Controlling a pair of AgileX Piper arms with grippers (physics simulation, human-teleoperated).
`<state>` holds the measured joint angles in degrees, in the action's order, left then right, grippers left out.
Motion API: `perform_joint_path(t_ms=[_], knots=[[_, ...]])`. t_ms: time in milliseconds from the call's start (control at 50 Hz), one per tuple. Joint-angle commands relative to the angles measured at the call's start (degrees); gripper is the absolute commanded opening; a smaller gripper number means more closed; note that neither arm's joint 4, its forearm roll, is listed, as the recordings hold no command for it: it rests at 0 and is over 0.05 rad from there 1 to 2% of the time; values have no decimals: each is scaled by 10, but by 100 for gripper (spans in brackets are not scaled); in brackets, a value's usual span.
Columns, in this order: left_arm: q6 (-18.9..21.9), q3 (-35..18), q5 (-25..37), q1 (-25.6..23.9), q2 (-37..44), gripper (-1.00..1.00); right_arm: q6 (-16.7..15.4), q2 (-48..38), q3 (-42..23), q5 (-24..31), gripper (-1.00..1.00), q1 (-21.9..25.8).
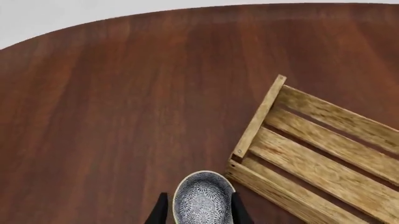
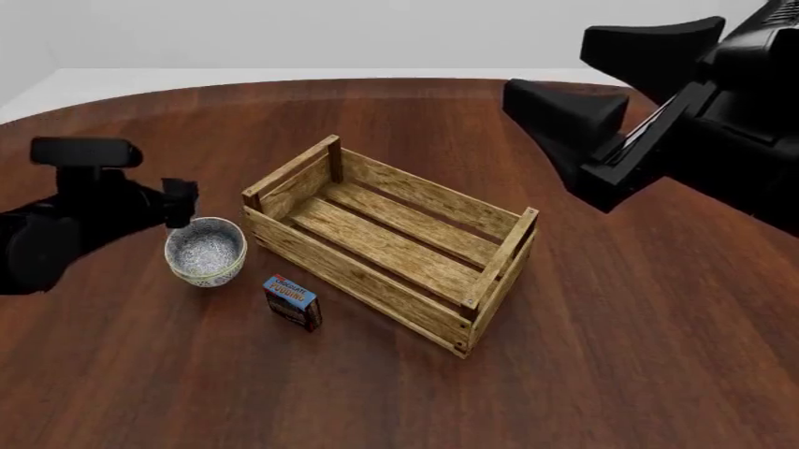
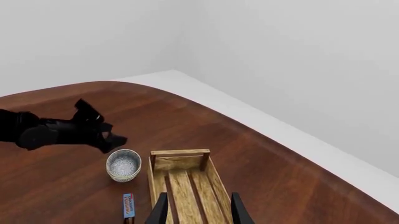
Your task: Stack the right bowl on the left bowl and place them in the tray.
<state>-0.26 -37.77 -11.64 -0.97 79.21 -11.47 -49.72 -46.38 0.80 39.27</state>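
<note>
Stage: stacking looks done, since only one bowl shape shows; whether it is two nested bowls I cannot tell.
Bowls [image 2: 206,252]: standing on the bench [image 2: 624,374], just beside the tray's near-left wall, outside it.
Tray [image 2: 389,238]: nothing inside it.
Left tool [image 1: 197,211]: fingers either side of the bowl's rim; contact cannot be told.
Right tool [image 3: 197,209]: raised well above the tray, fingers apart, holding nothing.
Bystander: small blue-and-red box [image 2: 292,301] near the bowls.
Left to do: lift the bowls into the tray.
</note>
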Motion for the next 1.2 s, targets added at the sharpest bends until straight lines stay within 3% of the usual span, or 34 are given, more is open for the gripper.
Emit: perform_joint_path(t_ms=[20,200,300,600,860,1200], knots=[[60,-36,63,-7,1,100,0,-6,-1,-2,100,2],[98,-47,79,9,23,100,0,-8,-1,-2,100,4],[98,-60,89,-11,30,100,0,-10,-1,-3,100,3],[139,-97,100,-8,90,100,0,-13,0,-4,100,3],[147,-118,89,-11,142,100,0,-14,1,-6,100,1],[155,-100,70,-5,175,100,0,-23,0,-9,100,0]])
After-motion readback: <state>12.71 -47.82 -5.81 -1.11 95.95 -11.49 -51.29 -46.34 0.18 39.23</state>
